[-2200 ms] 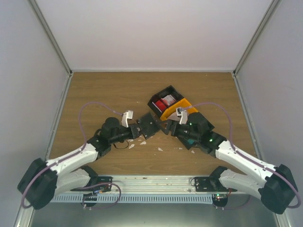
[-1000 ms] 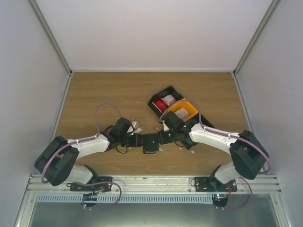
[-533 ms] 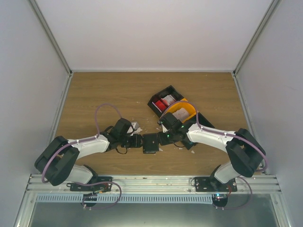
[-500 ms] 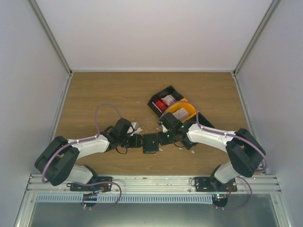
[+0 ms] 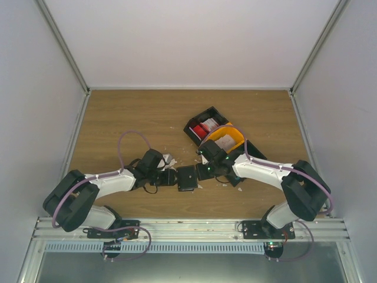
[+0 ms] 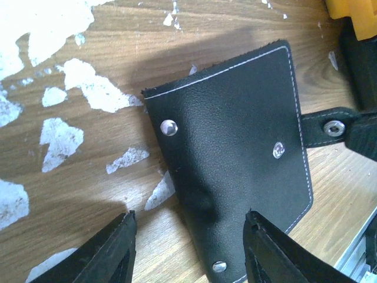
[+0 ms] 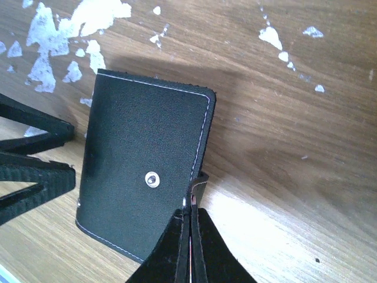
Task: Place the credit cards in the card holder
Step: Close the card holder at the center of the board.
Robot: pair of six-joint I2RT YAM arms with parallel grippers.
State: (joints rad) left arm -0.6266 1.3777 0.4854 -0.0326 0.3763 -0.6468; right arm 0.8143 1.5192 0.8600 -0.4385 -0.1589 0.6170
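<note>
The card holder (image 5: 188, 177) lies closed on the wooden table between my two grippers, a flat black wallet (image 6: 235, 147) with white stitching and metal snaps. My left gripper (image 6: 188, 253) is open, one finger over the bare wood and the other over the holder's near end, touching nothing. My right gripper (image 7: 189, 215) is shut on the holder's small strap tab (image 7: 197, 183), which sticks out past the cover's edge (image 7: 141, 171). White and red credit cards (image 5: 207, 125) sit in a black tray behind the right arm.
A black tray (image 5: 196, 120) and an orange tray (image 5: 228, 138) stand together at the back right, close to the right arm. Small white torn scraps (image 6: 94, 94) are scattered over the wood around the holder. The enclosure's walls rise on both sides.
My right gripper has closed onto the strap tab of the card holder. The left gripper has drawn back slightly to the left and has opened. The holder has come down toward the front and turned.
</note>
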